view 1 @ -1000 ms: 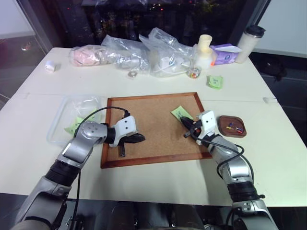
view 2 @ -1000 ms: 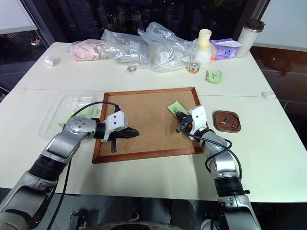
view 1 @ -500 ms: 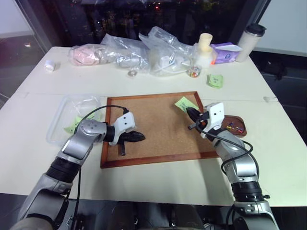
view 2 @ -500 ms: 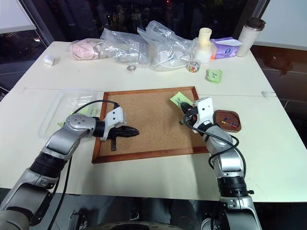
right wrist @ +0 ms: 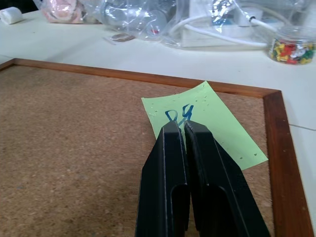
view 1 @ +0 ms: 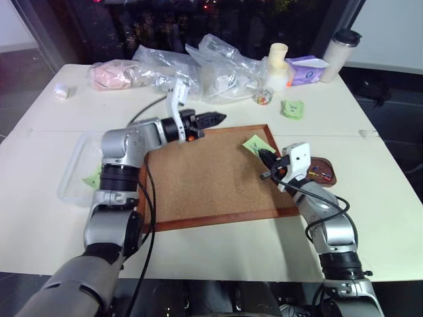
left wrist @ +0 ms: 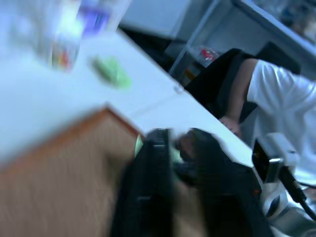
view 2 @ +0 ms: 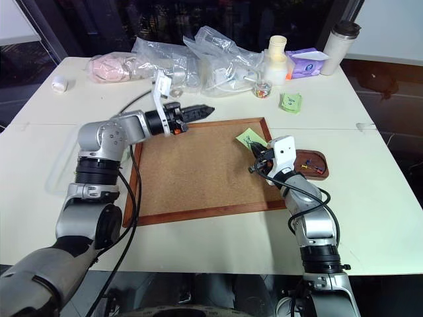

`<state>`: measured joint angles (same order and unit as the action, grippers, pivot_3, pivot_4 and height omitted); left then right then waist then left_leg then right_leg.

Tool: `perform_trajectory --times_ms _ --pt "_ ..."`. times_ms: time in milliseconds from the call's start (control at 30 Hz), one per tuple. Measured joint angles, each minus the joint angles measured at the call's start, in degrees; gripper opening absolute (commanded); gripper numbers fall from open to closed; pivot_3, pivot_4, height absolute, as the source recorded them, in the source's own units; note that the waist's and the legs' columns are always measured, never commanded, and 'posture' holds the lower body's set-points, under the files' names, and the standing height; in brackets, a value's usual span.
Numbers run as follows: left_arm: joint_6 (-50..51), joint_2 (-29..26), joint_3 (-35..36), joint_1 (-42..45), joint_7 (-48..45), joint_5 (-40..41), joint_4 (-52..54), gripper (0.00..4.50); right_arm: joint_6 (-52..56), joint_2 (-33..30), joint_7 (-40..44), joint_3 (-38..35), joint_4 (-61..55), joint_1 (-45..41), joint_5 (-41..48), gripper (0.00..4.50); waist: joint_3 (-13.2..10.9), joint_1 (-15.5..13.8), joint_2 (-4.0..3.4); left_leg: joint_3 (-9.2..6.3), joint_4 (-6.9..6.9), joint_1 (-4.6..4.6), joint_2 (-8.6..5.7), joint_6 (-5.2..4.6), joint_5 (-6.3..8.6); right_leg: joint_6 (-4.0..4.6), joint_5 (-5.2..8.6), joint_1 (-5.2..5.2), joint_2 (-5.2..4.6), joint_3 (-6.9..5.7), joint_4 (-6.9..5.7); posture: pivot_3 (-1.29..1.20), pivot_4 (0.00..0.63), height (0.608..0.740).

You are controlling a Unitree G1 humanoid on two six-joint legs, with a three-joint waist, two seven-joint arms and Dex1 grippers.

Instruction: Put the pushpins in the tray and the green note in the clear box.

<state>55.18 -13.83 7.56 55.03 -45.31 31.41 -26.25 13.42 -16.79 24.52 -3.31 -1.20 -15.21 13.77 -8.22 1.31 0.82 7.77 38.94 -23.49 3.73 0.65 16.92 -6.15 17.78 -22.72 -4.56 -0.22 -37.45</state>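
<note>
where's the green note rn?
In the eye views the green note is up over the corkboard near its far right corner, held in the tips of the right pincer.

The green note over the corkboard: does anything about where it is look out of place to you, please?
Yes. The green note is held up off the corkboard, near the board's far right corner. It still needs moving to the clear box. The right gripper, shut, holds it near its scribble.

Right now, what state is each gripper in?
Left gripper: slightly open, nothing seen held.
Right gripper: jaws closed, holding the green note.
</note>
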Motion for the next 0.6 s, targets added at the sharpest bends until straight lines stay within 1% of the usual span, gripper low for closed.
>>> perform_trajectory --times_ms 33,100,133,233,300,333,367,500,533,600 --pt "0.47 -0.84 -1.02 -0.23 -1.69 -0.02 -0.72 2.98 -0.01 0.01 -0.02 0.04 0.06 -0.32 -0.01 0.00 -0.08 0.02 -0.01 0.02 0.00 0.00 0.00 0.02 -0.01 0.00 0.00 -0.01 0.00 0.00 0.00 0.00 0.150 0.737" --pt "-1.25 -6.24 -7.76 -2.45 -10.23 -1.24 1.98 4.09 -0.22 -0.09 -0.04 -0.08 0.25 -1.23 -0.02 0.00 -0.13 0.20 -0.05 0.05 -0.04 0.00 0.00 0.09 -0.05 0.00 0.00 -0.02 0.00 0.00 -0.01 0.00 0.150 0.737" --pt "-1.85 -8.28 -9.72 -3.64 -13.32 -1.51 3.65 4.46 -0.25 -0.11 -0.07 -0.15 0.30 -1.43 -0.03 0.00 -0.13 0.32 -0.06 0.07 -0.08 0.00 0.00 0.14 -0.08 0.01 0.00 -0.03 0.02 0.00 -0.01 0.00 0.150 0.737" --pt "-0.65 -14.35 -13.98 -7.73 -22.19 -0.78 8.61 4.46 -0.36 -0.42 -0.14 -0.76 0.35 -1.57 -0.02 0.00 -0.16 0.47 -0.11 0.13 -0.07 0.00 0.01 0.19 -0.10 0.01 0.01 -0.03 0.02 -0.01 -0.03 0.00 0.150 0.737" --pt "1.22 -15.67 -14.75 -8.67 -24.55 0.30 10.35 4.46 -0.38 -0.51 -0.10 -1.16 0.36 -1.56 -0.02 0.00 -0.18 0.06 -0.11 0.13 -0.02 0.00 0.01 0.18 -0.10 0.02 0.01 0.00 0.01 -0.02 -0.03 0.00 0.150 0.737" --pt "2.85 -15.31 -14.44 -8.68 -24.30 1.18 11.00 4.46 -0.38 -0.54 -0.06 -1.37 0.38 -1.57 -0.02 0.00 -0.18 -0.28 -0.10 0.11 0.00 0.00 0.00 0.18 -0.10 0.01 0.00 0.02 -0.01 -0.02 -0.03 0.00 0.150 0.737" --pt "5.18 -12.98 -12.52 -8.29 -21.98 2.39 10.41 4.46 -0.39 -0.57 -0.02 -1.47 0.38 -1.65 -0.02 0.00 -0.18 -0.58 -0.11 0.10 0.05 0.00 -0.02 0.17 -0.09 0.01 0.00 0.06 -0.03 -0.02 -0.03 0.00 0.150 0.737" --pt "10.40 0.92 -0.40 -5.60 -4.51 5.38 4.39 4.46 0.02 -0.40 -0.03 -1.31 -0.12 -2.01 0.01 0.00 -0.19 -0.79 -0.08 -0.11 0.14 -0.02 -0.10 0.03 -0.02 -0.01 0.00 0.20 -0.10 -0.03 0.07 0.00 0.150 0.737" --pt "10.68 4.38 1.60 -5.58 -0.76 5.85 3.67 4.46 0.35 -0.39 -0.06 -1.30 -0.59 -1.91 0.01 0.00 -0.19 -0.63 -0.07 -0.13 0.09 -0.04 -0.10 0.02 -0.01 -0.02 -0.01 0.17 -0.09 -0.01 0.12 0.00 0.150 0.737" --pt "10.47 9.48 4.39 -5.44 5.17 6.51 2.38 4.46 0.82 -0.34 -0.10 -1.23 -1.73 -1.82 0.01 0.00 -0.20 -0.39 -0.06 -0.12 0.02 -0.08 -0.08 0.03 -0.02 -0.02 -0.01 0.07 -0.07 -0.01 0.13 0.00 0.150 0.737"
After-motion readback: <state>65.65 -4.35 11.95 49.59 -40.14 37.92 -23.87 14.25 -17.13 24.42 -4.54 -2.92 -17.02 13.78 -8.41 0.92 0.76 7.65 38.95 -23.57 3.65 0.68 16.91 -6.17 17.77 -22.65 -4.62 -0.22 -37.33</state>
